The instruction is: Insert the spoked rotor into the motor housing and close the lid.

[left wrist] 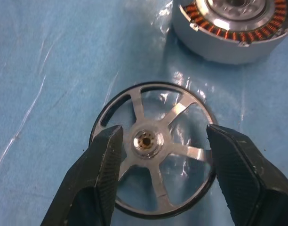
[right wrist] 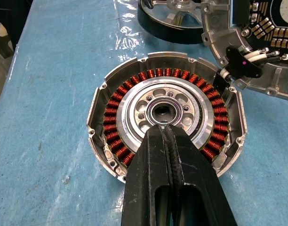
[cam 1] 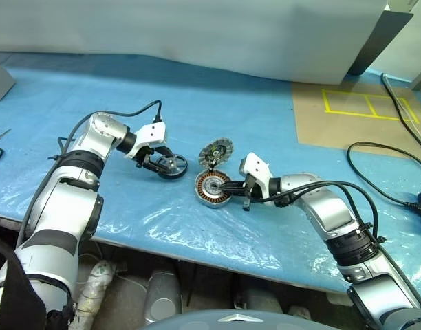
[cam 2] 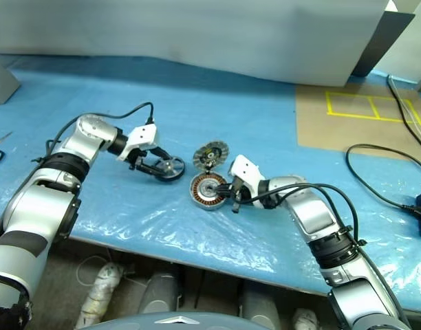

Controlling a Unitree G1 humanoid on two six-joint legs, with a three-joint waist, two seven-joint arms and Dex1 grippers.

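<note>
Silver spoked rotor (cam 1: pixel 171 165) lies flat left of centre, straddled by the half-open left tool (cam 1: pixel 160 164), not yet gripped. Motor housing (cam 1: pixel 212 189) sits lower right, under the shut right tool (cam 1: pixel 246 200).

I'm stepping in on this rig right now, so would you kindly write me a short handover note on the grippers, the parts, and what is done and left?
Left gripper: open, fingers either side of the spoked rotor, which lies flat on the blue sheet; whether the pads touch it, I cannot tell.
Right gripper: shut, holding nothing, tips over the hub of the motor housing.
The housing sits on the sheet with its copper windings exposed. The lid leans beside it, on its far side, not fitted.
Done: nothing assembled.
Left: grasp the rotor, seat it in the housing, close the lid.
</note>
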